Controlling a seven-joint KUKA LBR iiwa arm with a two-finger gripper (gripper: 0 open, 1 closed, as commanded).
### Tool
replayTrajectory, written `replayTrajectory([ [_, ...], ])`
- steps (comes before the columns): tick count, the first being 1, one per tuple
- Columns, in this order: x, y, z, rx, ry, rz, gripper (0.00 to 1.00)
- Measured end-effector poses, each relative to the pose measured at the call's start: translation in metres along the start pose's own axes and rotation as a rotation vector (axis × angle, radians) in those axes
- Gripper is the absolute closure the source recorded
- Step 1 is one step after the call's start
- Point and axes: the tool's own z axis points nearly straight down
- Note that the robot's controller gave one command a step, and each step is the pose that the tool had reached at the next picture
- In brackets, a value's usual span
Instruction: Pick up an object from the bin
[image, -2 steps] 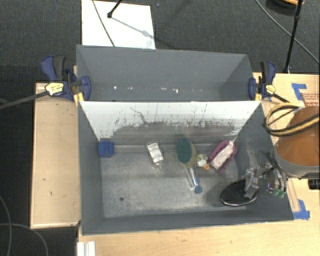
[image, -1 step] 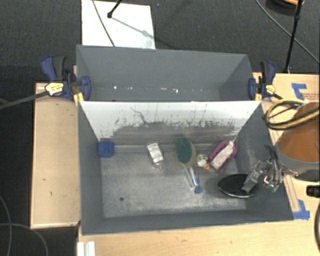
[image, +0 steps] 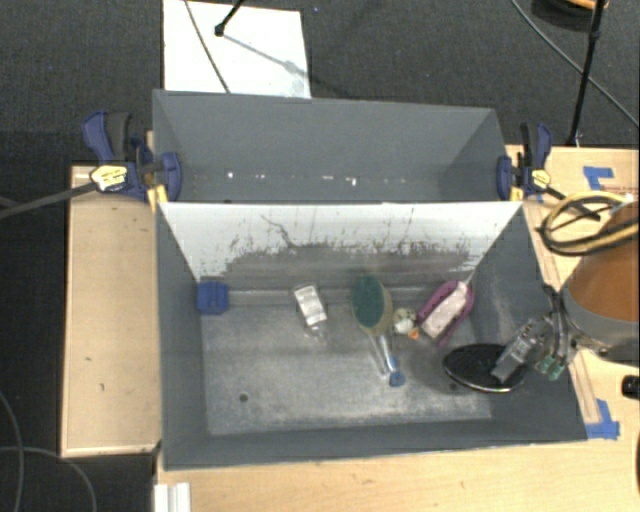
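Black disc (image: 472, 367) on grey bin floor (image: 300, 390) lies under the tool (image: 516, 358), opening unclear.

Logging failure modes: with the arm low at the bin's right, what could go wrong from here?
The hand is over the rim of the flat black disc; so flat a thing may slide away rather than lift. The disc lies near the right wall, which the hand might scrape. The pink bottle nearby could get nudged.
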Motion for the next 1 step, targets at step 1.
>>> replayTrajectory([
  [1,-0.0007,0.0060,-0.0293,0.000,0.002,-0.030,1.00],
])
